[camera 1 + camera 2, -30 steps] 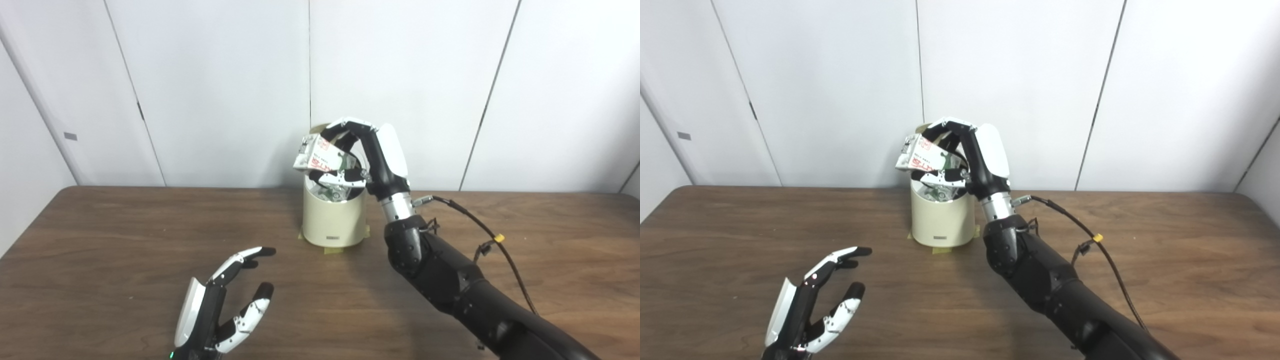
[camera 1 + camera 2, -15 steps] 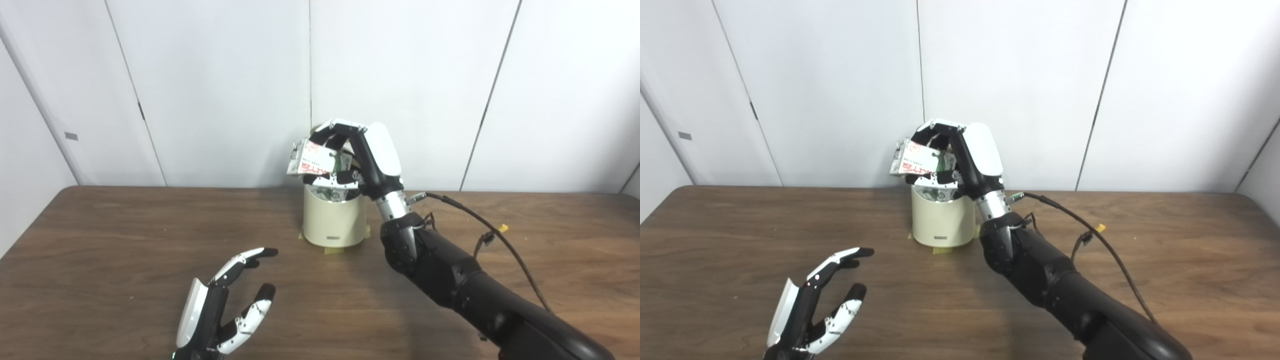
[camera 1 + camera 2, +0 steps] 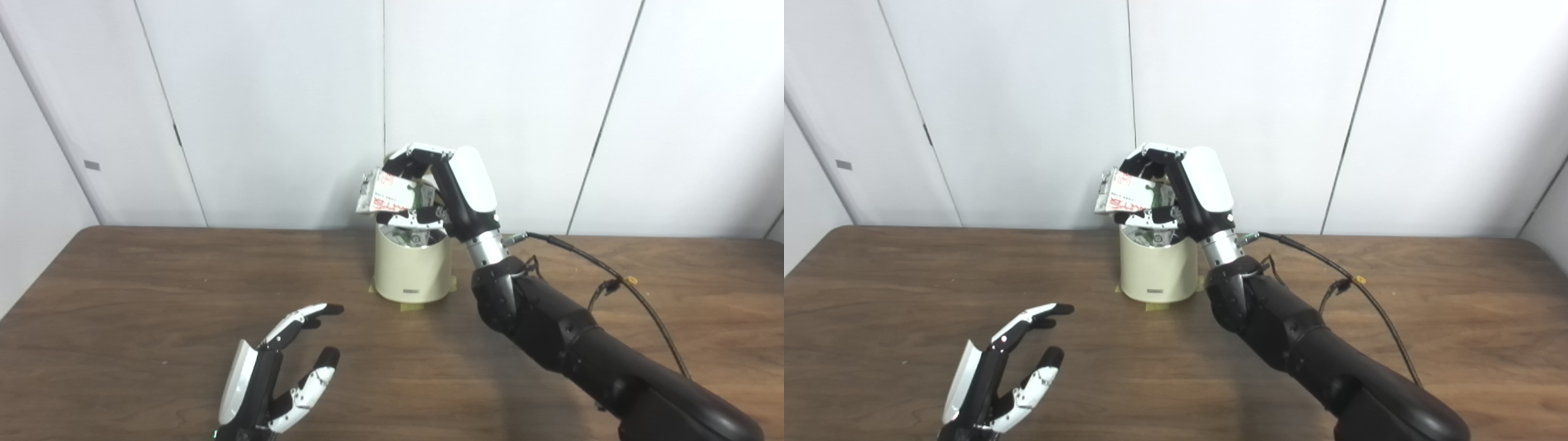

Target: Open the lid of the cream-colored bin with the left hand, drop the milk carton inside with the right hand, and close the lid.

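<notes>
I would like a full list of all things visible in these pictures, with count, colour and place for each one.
bin: one, cream-colored, far middle of the table, near the wall; top open, something printed shows inside.
milk carton: one, white with red print, held above the bin's opening.
tape: a few yellowish pieces, at the bin's base.
table: one, dark brown wood, across the lower picture.
wall panels: white, behind the table.
cable: one, black, along the right arm.
right hand: one, black and white, shut on the milk carton.
left hand: one, black and white, open, low over the near table.
</notes>
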